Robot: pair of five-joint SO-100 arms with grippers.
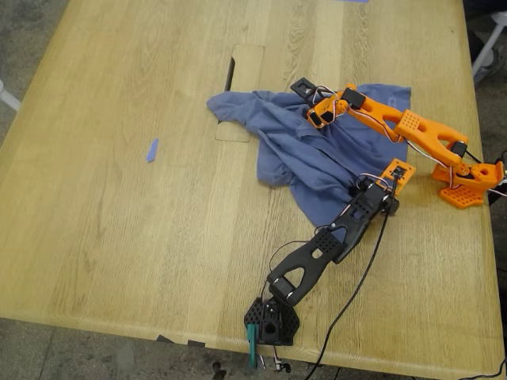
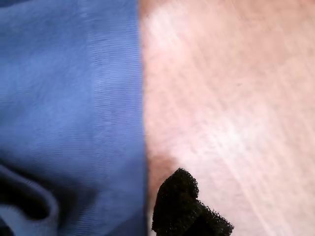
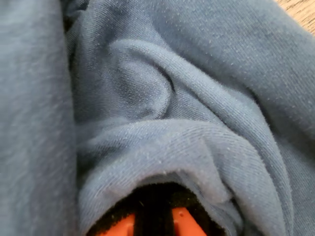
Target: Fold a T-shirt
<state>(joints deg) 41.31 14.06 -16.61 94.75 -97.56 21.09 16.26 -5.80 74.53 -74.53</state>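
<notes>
The slate-blue T-shirt [image 1: 317, 158] lies crumpled on the wooden table [image 1: 119, 237], right of centre in the exterior view; no print shows. My first gripper [image 1: 366, 192], on the black arm, sits low at the shirt's near edge. Its wrist view shows a stitched hem [image 2: 115, 98] beside bare wood and one black foam fingertip [image 2: 182, 201] just off the cloth; how its jaws stand is hidden. My second gripper [image 1: 319, 113], on the orange arm, is over the shirt's far part. Bunched cloth [image 3: 172, 98] wraps over its orange and black jaws, which look shut on a fold.
A small blue tape scrap [image 1: 152, 150] lies on the exterior view's left half. A rectangular cable hatch [image 1: 242, 67] is set in the table partly under the shirt's left end. The black arm's base [image 1: 272, 321] stands at the near edge, the orange base [image 1: 467, 186] at the right edge.
</notes>
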